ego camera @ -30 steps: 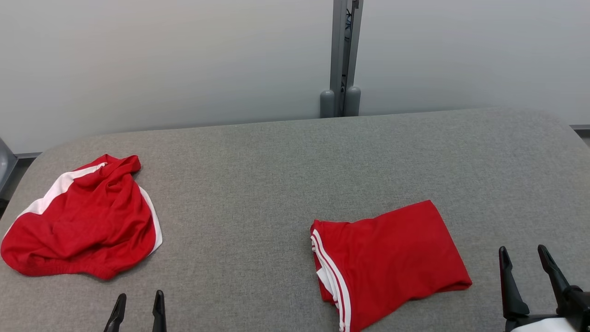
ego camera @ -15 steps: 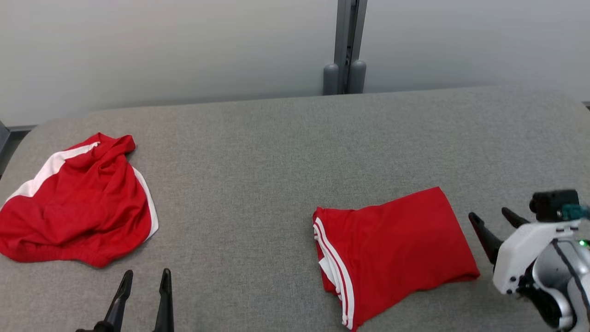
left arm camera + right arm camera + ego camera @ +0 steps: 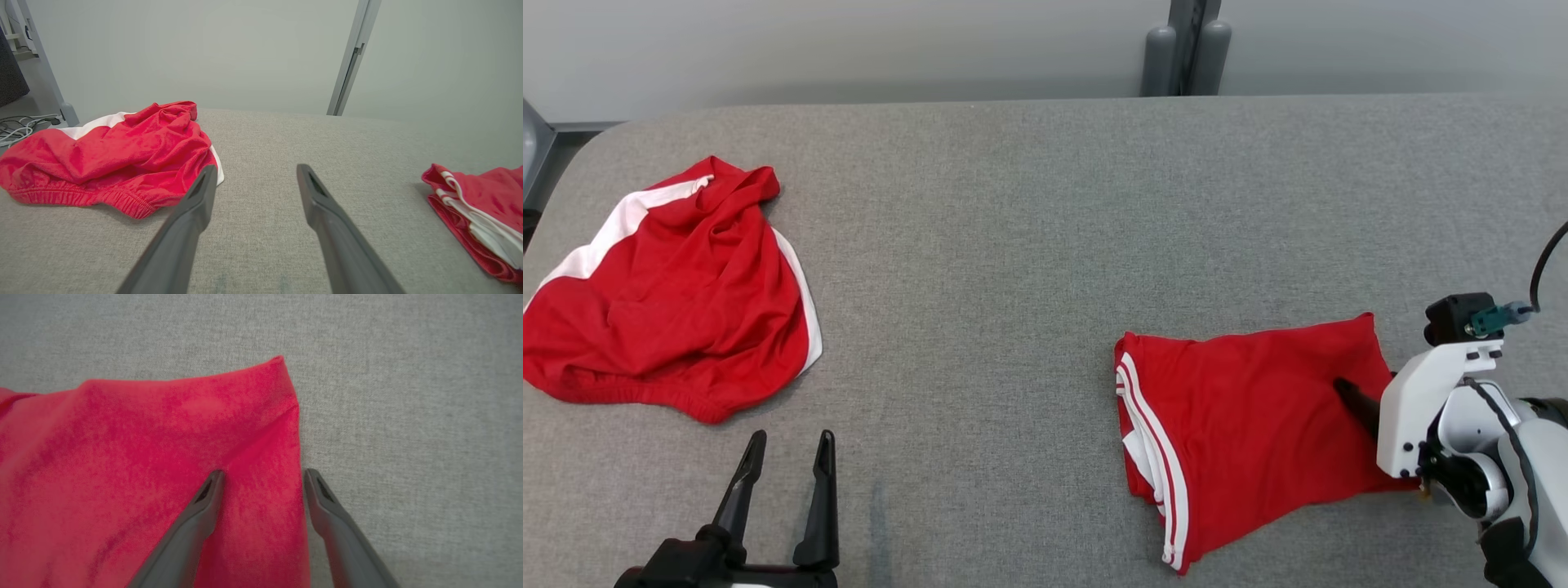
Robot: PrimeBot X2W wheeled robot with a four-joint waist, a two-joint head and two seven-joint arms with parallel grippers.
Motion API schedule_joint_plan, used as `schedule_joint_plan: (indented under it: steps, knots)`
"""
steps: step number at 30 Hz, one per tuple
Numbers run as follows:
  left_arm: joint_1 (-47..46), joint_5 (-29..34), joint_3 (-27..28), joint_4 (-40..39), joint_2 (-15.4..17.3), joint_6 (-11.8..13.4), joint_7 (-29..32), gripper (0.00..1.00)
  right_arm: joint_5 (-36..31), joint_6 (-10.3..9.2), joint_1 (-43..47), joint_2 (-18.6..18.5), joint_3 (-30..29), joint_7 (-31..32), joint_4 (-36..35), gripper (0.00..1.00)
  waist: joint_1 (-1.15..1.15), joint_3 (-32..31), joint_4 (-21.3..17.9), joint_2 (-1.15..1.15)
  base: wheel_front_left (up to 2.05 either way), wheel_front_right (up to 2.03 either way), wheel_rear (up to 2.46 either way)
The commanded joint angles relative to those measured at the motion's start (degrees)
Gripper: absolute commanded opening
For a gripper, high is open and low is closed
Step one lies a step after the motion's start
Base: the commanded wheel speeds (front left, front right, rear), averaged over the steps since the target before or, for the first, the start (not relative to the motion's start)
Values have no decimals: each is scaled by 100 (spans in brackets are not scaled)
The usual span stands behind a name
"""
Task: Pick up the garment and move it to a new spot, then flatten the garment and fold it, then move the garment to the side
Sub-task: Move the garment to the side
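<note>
At the near left, the left gripper (image 3: 792, 437) is hanging over the grey woven fabric table top (image 3: 1013, 245), its two long dark fingers standing apart with nothing between them. At the near right, the right gripper (image 3: 264, 473) is reaching in from the right, its jaws also standing apart and clamping nothing. One fingertip is sitting over red cloth and the other over grey surface just beside the cloth's edge. That cloth is the folded red fabric garment with white stripes (image 3: 1250, 408), which is lying flat on the table's near right part with its striped hem facing left. Farther back at the left, well apart from it, a crumpled red fabric garment with white side panels (image 3: 678, 302) is lying in a loose heap. Beyond the table's far edge, a grey metal post (image 3: 1184, 41) is standing against a pale grey wall (image 3: 849, 41).
</note>
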Motion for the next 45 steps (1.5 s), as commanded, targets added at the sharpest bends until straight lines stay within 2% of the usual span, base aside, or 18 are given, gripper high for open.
schedule_joint_plan:
  steps: [1, 2, 3, 9, 14, 22, 31, 32, 33, 37, 41, 45]
  knots:
    - [-125, 13, 21, -31, 18, 14, -11, 100, 49, 1, -77, -24, 34, -52, 64, 80, 0, 47, 23, 0, 0, 0, 0]
    - [-132, 12, 37, -49, 18, 18, -11, 100, 99, 1, -131, -25, 45, -102, 128, 25, 0, 71, 15, 0, 0, 0, 0]
    - [-136, 12, 56, -67, 19, 21, -11, 100, 150, 1, -180, -32, 86, -94, 185, 0, 0, 97, -6, 0, 0, 0, 0]
    - [-165, 40, 89, -120, 18, 5, -11, 100, 619, 0, -479, -154, 329, -314, 200, 0, 0, 229, -250, 0, 0, 0, 0]
    - [-272, 109, 122, -211, 19, -25, -11, 100, 675, 0, -854, -371, 288, -727, 250, 0, 0, 406, -588, 0, 0, 0, 0]
    - [-619, 390, 81, -315, 87, -158, -10, 100, -54, 0, -1972, -746, -596, -1833, 1017, 0, 0, 1001, -955, 0, 0, 0, 0]
    - [-860, 513, 28, -503, 127, -222, -11, 100, -1426, 0, -2932, -1151, -1643, -2362, 2270, 0, 0, 1446, -899, 0, 0, 0, 0]
    - [-847, 514, 45, -509, 126, -224, -11, 100, -1591, 0, -2993, -1162, -1756, -2477, 2335, 5, 0, 1452, -894, 0, 0, 0, 0]
    - [-829, 511, 58, -501, 121, -226, -11, 100, -1782, 0, -3026, -1144, -1835, -2580, 2395, 100, 0, 1451, -891, 0, 0, 0, 0]
    - [-804, 476, 99, -461, 97, -213, -11, 100, -2480, 1, -3086, -995, -2172, -2637, 2681, 100, 0, 1408, -913, 0, 0, 0, 0]
    - [-764, 450, 108, -465, 83, -185, -11, 100, -2936, 0, -3056, -949, -2363, -2820, 2593, 100, 0, 1302, -937, 0, 0, 0, 0]
    - [-657, 384, 176, -479, 62, -147, -10, 100, -3304, 1, -2811, -731, -2587, -3376, 2081, 100, 0, 1011, -931, 0, 0, 0, 0]
